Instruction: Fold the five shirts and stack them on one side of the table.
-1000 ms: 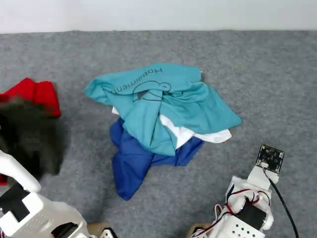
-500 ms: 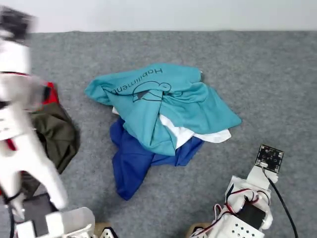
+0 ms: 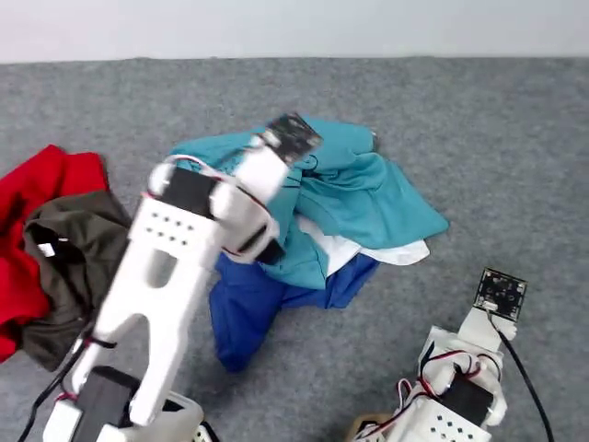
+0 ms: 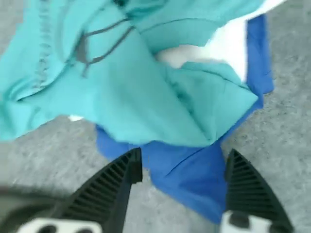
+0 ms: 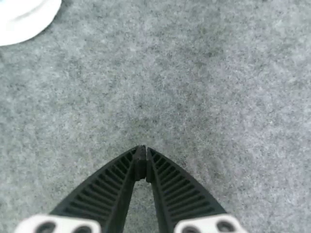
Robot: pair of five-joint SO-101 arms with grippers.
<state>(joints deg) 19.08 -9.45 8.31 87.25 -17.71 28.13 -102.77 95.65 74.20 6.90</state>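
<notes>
Shirts lie in two groups in the high view. A teal shirt (image 3: 368,193) is heaped over a white shirt (image 3: 386,250) and a blue shirt (image 3: 244,313) mid-table. A red shirt (image 3: 41,184) sits at the left edge with a dark olive shirt (image 3: 74,258) on top of it. A second ago the left arm (image 3: 175,267) was high over that left pair. It has since come down and swung across, and it now hangs above the near-left part of the middle heap. The heap itself has not shifted, and the right arm (image 3: 460,387) has not moved from the near right corner. I judge the olive shirt has just been put down and another is about to be fetched. Neither left shirt looks neatly folded, though the arm hides part of the heap.

From the left wrist, the left gripper (image 4: 184,158) is spread wide and empty, over the spot where the teal hem meets the blue cloth. It is hard to tell how high it is above them.

From the right wrist, the right gripper (image 5: 142,151) is pinched together on nothing, over the bare grey table (image 5: 218,73).
</notes>
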